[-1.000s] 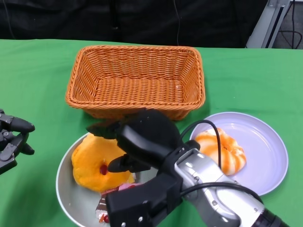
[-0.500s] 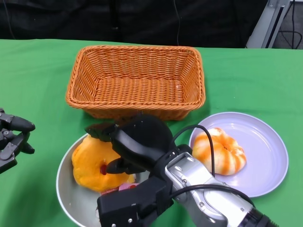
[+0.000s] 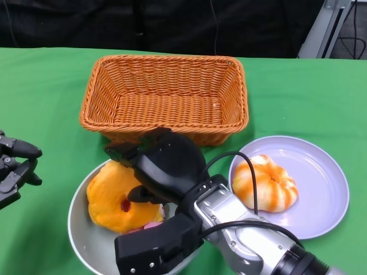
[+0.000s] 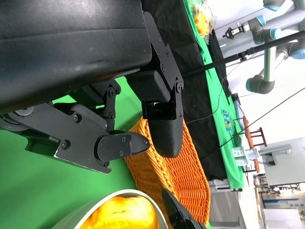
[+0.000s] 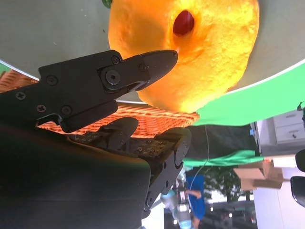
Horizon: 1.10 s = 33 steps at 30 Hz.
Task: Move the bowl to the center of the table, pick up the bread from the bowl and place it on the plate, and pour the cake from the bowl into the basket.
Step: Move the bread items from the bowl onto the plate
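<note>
Lab (robot arms (image 4: 267,28) beyond).

The head view looks steeply down across the bench (image 3: 51,80). Both wrist views sit close behind their fingers, tilted, and share the basket (image 3: 166,97) and bowl (image 3: 80,223) with it.

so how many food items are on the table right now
3 visible. A striped bread lies on the lilac plate. A yellow bun with a red centre sits in the grey bowl, beside a pink cake mostly hidden under the right hand; more could be hidden.
</note>
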Each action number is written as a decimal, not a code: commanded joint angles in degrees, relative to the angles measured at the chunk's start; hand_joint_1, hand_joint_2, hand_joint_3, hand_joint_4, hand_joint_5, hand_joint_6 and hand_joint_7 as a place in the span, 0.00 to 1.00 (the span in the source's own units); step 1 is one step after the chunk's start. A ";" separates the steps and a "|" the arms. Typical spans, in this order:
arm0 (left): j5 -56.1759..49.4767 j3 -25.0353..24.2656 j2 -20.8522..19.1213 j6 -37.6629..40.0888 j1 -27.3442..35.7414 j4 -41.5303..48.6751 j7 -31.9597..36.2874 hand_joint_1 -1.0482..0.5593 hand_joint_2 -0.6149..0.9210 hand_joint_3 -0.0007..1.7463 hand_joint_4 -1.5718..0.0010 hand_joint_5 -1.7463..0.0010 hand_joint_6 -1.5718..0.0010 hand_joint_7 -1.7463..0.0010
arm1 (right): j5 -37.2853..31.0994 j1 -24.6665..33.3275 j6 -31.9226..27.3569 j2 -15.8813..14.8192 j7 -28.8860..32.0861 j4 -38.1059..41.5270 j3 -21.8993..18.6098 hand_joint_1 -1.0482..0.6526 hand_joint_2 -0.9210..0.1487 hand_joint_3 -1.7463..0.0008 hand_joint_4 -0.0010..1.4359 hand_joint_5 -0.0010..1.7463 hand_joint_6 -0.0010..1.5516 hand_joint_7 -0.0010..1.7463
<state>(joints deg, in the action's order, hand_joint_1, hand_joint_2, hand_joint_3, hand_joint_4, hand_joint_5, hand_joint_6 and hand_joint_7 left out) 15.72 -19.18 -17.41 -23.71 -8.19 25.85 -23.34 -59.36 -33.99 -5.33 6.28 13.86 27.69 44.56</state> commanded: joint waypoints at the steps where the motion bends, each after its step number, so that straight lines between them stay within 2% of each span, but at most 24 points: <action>1: 0.74 -0.56 -1.05 -0.16 0.22 0.26 -0.53 0.59 0.94 0.29 0.47 0.27 0.43 0.50 | -0.59 -1.54 -0.61 0.77 1.40 1.67 0.56 0.18 0.01 1.00 0.36 0.04 0.29 0.00; 21: 0.27 -0.36 -1.07 -0.90 0.10 0.58 -0.15 0.59 0.95 0.29 0.47 0.26 0.42 0.49 | 1.21 -2.92 -1.98 2.81 -0.71 4.65 1.48 0.17 0.00 0.99 0.35 0.02 0.26 0.00; 33: -0.32 -0.32 -1.02 -1.39 0.09 0.68 0.40 0.59 0.94 0.29 0.48 0.28 0.43 0.49 | 1.38 -4.19 -3.48 4.62 -4.71 7.63 2.64 0.17 0.00 0.95 0.32 0.01 0.24 0.00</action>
<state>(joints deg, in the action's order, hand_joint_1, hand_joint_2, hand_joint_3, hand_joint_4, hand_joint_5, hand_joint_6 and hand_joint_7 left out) 15.75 -19.15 -17.41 -24.28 -8.19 25.99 -23.32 -58.15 -37.25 -8.41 10.36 9.71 34.38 46.81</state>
